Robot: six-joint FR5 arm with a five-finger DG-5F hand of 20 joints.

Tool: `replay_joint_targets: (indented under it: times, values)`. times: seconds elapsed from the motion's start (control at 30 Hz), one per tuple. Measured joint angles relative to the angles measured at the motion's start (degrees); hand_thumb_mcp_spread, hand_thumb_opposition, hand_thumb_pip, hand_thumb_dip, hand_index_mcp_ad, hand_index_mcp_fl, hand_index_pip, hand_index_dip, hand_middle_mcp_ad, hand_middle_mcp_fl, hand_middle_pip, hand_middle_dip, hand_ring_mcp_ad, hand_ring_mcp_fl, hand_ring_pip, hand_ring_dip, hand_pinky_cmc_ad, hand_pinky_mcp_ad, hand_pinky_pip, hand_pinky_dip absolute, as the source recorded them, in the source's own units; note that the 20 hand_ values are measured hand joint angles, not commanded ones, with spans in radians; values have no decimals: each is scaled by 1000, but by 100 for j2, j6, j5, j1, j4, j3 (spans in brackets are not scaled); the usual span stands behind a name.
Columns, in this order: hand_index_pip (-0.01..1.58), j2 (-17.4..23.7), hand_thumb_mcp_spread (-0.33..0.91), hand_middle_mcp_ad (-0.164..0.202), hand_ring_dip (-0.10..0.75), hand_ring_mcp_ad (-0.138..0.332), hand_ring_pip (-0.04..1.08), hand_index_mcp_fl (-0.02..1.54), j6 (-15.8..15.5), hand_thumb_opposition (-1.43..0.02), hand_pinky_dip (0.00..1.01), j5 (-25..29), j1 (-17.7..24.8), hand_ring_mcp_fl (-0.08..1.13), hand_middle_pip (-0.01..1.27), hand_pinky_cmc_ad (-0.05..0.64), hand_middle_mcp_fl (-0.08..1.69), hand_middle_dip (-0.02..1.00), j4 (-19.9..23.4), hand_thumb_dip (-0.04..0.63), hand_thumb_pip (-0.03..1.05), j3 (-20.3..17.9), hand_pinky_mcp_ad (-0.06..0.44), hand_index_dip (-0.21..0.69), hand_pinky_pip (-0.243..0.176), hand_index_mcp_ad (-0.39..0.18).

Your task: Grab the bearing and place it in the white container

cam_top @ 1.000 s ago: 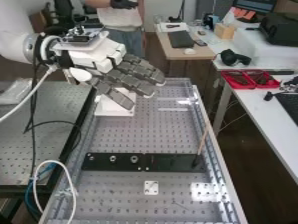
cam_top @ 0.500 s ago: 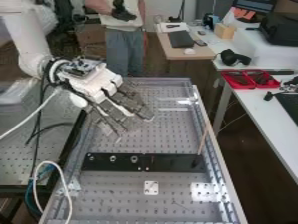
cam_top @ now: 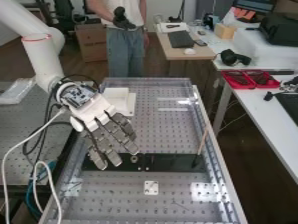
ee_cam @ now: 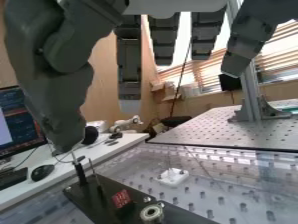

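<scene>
black plate (cam_top: 174, 163) partly hidden, monitor (ee_cam: 18, 120) cut off

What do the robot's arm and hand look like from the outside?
The arm is white and rounded, with a thin red ring round it. The hand has a white back and dark grey, blocky fingers. Near the wrist sits an exposed circuit board, with black and white cables beside it.

Tan wall (ee_cam: 101, 75), bright window (ee_cam: 183, 37) with slatted blinds (ee_cam: 278, 49), brown floor (cam_top: 233, 150), white desk (cam_top: 258, 109), wood-topped table (cam_top: 176, 54)
</scene>
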Motion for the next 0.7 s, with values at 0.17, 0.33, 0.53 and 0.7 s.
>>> replay_joint_targets:
  times: [0.17, 0.33, 0.53, 0.7]
  values:
    - [1393, -198, 344, 94, 52, 202, 80, 7, 169, -819, 230, 138, 34, -2, 119, 424, 2, 126, -4, 190, 613, 8, 312, 147, -105, -37]
    - [1428, -335, 353, 94, 52, 202, 77, 10, 58, -817, 227, 163, 25, -2, 119, 424, 2, 126, 69, 204, 621, 14, 307, 155, -105, -40]
    - [1449, -400, 354, 91, 52, 197, 77, 9, -319, -831, 220, -6, -43, -2, 119, 424, 2, 126, 120, 206, 621, 37, 305, 152, -105, -40]
    - [1473, -495, 358, 93, 52, 194, 77, 3, -521, -831, 216, -357, -154, -2, 119, 422, 2, 122, -26, 222, 621, 170, 300, 155, -105, -40]
